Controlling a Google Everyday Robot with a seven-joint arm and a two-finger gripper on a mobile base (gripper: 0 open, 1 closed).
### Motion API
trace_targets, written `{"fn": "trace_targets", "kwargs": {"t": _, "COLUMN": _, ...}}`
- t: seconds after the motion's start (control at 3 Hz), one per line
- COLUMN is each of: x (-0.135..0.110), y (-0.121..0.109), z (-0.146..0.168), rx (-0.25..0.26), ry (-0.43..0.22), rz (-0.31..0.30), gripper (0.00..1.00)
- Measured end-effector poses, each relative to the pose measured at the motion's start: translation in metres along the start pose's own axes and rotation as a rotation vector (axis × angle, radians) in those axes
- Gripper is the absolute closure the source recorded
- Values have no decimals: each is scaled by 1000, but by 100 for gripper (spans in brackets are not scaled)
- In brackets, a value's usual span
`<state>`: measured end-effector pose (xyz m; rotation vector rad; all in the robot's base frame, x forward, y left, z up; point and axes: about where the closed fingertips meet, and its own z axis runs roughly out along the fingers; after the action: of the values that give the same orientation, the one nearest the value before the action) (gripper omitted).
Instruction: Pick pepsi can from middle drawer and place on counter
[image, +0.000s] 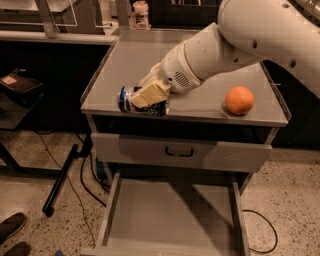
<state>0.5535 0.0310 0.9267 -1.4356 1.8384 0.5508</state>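
Observation:
The pepsi can (127, 98), dark blue with white markings, lies on its side at the front left edge of the counter (120, 60). My gripper (147, 97) is shut on it, its pale fingers (150, 93) wrapped over the can's right part. I cannot tell whether the can touches the counter top. My white arm reaches in from the upper right across the counter. The middle drawer (170, 215) stands pulled out below, its flat grey floor bare.
An orange fruit (239, 100) sits on the counter's right front. A closed drawer front with a dark handle (179, 151) is under the counter edge. A jar (141, 12) stands behind the counter. A black stand leg (62, 177) and shoes (12, 227) are on the floor at left.

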Motion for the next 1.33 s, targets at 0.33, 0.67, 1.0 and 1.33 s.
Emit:
{"fn": "trace_targets", "kwargs": {"t": 0.33, "x": 0, "y": -6, "z": 11, "rx": -5, "ry": 15, "rz": 14, "gripper": 100}}
{"fn": "trace_targets", "kwargs": {"t": 0.67, "x": -13, "y": -26, "z": 28, "rx": -4, "ry": 19, "rz": 19, "gripper": 100}}
{"fn": "trace_targets", "kwargs": {"t": 1.0, "x": -31, "y": -42, "z": 49, "rx": -20, "ry": 27, "rz": 4, "gripper": 100}}
{"fn": "trace_targets", "kwargs": {"t": 1.33, "x": -42, "y": -57, "z": 74, "rx": -49, "ry": 46, "rz": 0, "gripper": 100}}
